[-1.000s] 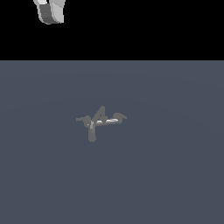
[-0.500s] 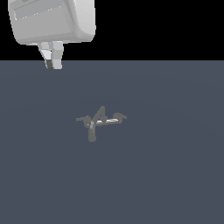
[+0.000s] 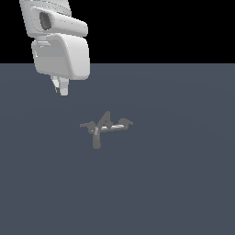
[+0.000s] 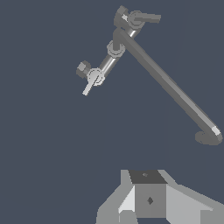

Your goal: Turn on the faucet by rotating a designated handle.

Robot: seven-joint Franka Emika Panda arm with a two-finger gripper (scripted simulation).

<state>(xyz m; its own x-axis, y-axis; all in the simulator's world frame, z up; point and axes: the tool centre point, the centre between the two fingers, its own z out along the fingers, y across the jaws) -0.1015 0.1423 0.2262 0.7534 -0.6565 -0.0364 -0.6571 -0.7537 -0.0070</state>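
Observation:
The faucet [image 3: 106, 126] is a small dull-grey fixture on the dark floor, with a pale crossbar, a peaked middle and a thick spout [image 3: 96, 140]. The handle [image 3: 86, 125] is the short straight stub on the exterior view's left end; the hooked arm [image 3: 126, 122] is on the right end. My gripper [image 3: 61, 88] hangs above the floor, up and to the exterior view's left of the faucet, apart from it, fingers together and empty. In the wrist view the faucet [image 4: 114, 49], handle [image 4: 146, 18] and long spout [image 4: 170, 85] lie beyond my gripper [image 4: 146, 199].
The flat dark grey floor [image 3: 174, 183] spreads all around the faucet. The white hand and wrist of the arm [image 3: 62, 50] fill the upper part of the exterior view's left.
The arm has come down into view from the top edge and a little toward the exterior view's right; the fingers now hang lower, nearer the faucet. The faucet has not moved.

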